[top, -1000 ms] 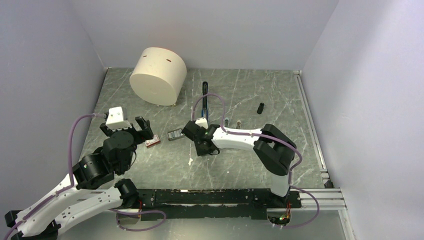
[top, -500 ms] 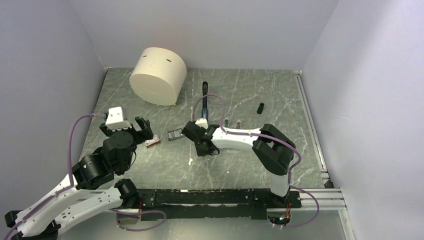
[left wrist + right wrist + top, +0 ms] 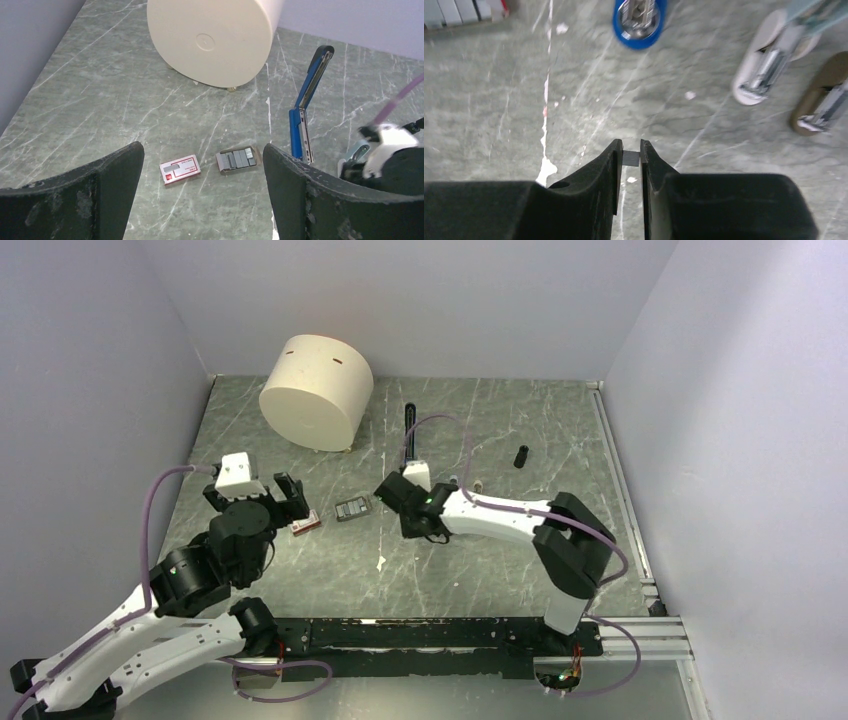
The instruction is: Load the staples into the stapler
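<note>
Staples (image 3: 237,160) sit as a grey ribbed block on the marble table (image 3: 480,570), just beside their red-and-white box (image 3: 180,170), and I see my left gripper (image 3: 253,502) on their near side with its fingers spread wide, holding nothing. My right gripper (image 3: 631,150) is pinched nearly shut on a small grey strip (image 3: 631,158) held between its fingertips above bare table. The blue stapler (image 3: 305,115) lies hinged open just right of the block, its long arm reaching toward the far wall, near a big cream cylinder (image 3: 316,390).
</note>
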### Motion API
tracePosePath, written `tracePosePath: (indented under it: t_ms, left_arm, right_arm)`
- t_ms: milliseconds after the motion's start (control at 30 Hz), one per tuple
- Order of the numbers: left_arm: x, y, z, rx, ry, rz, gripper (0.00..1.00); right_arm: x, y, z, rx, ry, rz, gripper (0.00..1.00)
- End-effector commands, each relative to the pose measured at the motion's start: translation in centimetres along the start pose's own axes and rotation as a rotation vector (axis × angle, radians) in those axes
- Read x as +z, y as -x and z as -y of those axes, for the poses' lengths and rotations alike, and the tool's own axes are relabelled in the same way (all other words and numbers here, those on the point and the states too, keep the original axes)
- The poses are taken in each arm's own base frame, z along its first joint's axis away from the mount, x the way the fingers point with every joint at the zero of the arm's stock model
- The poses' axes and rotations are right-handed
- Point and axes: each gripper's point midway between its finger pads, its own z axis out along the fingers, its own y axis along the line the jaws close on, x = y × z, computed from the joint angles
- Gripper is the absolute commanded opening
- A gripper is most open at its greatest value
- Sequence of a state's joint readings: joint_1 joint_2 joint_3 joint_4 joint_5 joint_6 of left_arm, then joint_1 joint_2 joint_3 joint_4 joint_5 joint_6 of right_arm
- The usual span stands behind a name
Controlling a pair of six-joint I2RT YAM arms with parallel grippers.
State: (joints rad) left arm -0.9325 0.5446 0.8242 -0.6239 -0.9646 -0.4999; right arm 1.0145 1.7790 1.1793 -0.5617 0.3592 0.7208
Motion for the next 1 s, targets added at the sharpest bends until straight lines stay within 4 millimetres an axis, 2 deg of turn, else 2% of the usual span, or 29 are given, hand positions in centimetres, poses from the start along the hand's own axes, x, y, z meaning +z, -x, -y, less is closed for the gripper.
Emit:
tracePosePath:
  t_ms: [0,167,333,700,967]
  left_arm:
    - [0.1,0.4,0.7,0.001,-0.021,0.003,0.93]
    - [0.1,0.4,0.9,0.005,-0.028,0.003,0.93]
    - [0.2,0.4,0.7,0.01,-0.018,0.002,0.92]
    - [0.2,0.3,0.5,0.013,-0.003,0.005,0.93]
    - [0.2,0.3,0.5,0.012,-0.003,0.006,0.93]
  right_arm:
    - [-0.8,3.5,3.0,0.1,-0.035,0.13,0.22]
    - [-0.4,5.7,6.9,0.183,-0.095,0.199,0.22]
    - [0.5,6.8,9.4,0.213,-0.151,0.225,0.22]
    - [2.3,6.7,10.9,0.225,-0.212,0.213,0.22]
    - [3.0,6.4,11.2,0.21,-0.223,0.21,0.22]
